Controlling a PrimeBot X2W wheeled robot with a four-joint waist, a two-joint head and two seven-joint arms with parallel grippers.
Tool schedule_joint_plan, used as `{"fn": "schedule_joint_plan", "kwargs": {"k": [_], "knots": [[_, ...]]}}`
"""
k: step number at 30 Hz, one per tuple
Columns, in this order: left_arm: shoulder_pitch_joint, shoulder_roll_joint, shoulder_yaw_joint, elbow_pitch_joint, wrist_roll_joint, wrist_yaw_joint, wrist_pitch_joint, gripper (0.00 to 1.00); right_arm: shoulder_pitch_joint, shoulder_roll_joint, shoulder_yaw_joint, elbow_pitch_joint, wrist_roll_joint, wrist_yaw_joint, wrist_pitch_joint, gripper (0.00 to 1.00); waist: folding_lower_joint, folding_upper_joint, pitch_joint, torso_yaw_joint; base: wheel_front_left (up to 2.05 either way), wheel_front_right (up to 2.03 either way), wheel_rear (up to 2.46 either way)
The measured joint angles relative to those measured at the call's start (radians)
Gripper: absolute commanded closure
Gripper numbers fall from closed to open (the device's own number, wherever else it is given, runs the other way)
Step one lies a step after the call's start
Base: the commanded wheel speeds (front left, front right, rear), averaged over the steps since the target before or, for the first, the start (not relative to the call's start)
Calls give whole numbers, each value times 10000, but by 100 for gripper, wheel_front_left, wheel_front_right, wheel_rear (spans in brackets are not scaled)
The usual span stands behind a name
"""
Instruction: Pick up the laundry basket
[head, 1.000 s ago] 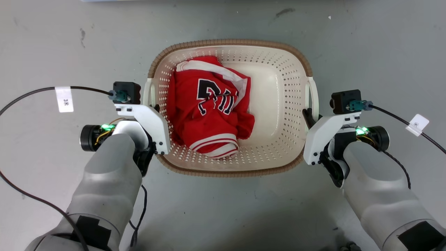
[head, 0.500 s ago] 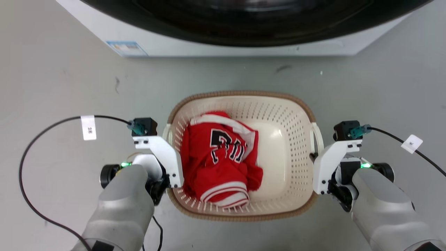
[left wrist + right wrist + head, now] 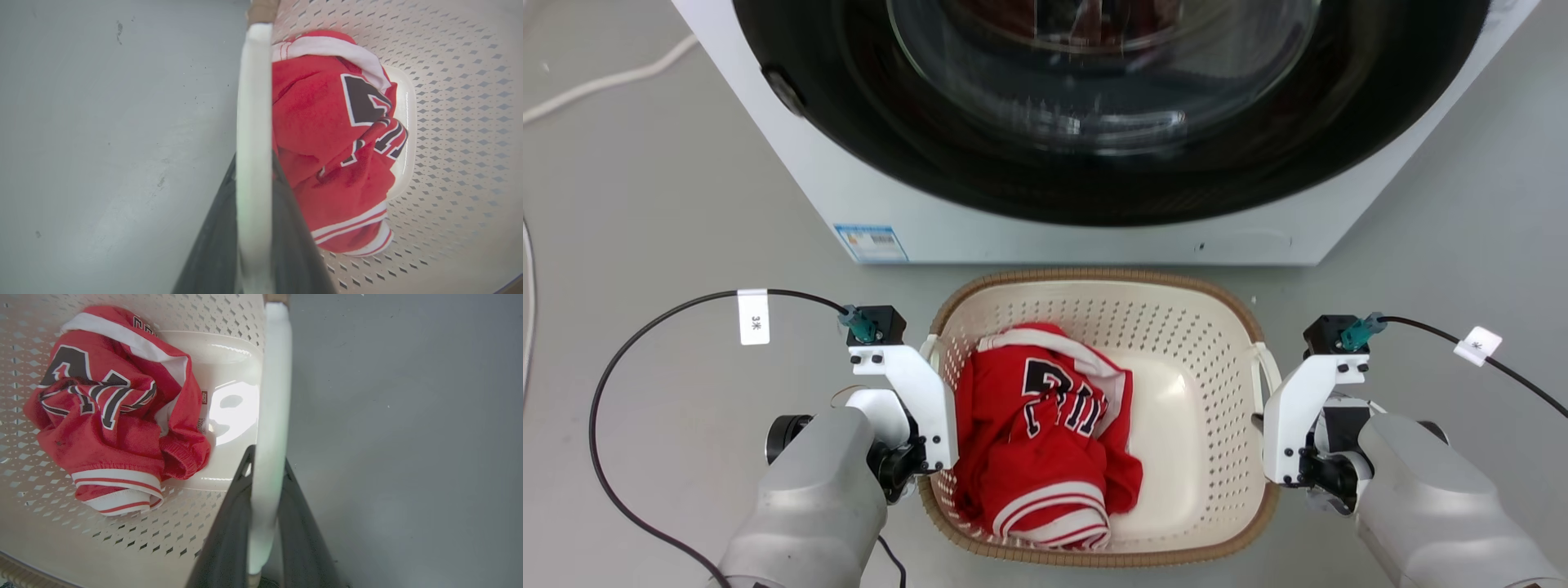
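The laundry basket (image 3: 1094,276) is cream with perforated walls and a brown woven-look rim, low in the middle of the head view, with a crumpled red jersey (image 3: 1045,441) inside. My left gripper (image 3: 254,159) is shut on the basket's white left handle (image 3: 253,102), one dark finger on each side of the bar. My right gripper (image 3: 267,455) is shut the same way on the white right handle (image 3: 274,375). In the head view the white wrist brackets (image 3: 915,400) hide the fingers, one pressed against each side of the basket.
A white front-loading washer (image 3: 1054,237) with a dark round door stands just beyond the basket's far rim. Black cables (image 3: 645,335) with white tags loop out from both wrists over the grey floor. A pale cord (image 3: 605,77) lies at the far left.
The head camera has shifted, bringing more of the washer's front into view and setting the basket lower in the picture. Both grippers stay at the basket's handles.
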Motion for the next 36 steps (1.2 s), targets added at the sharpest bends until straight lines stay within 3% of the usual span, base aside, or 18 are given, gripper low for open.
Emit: {"fn": "schedule_joint_plan", "kwargs": {"k": [19, 36], "knots": [[567, 274, -1032, -184, -1154, 0, 1383, 100, 59, 102, 284, 443, 997, -2, 2169, 100, -1, 0, -2411, -30, 0, 0, 0], [1416, 316, -1693, -309, -1988, 19, 1499, 100, 546, 238, 403, 869, 1250, -2, 2493, 100, 0, 0, -3217, -59, 0, 0, 0]]}}
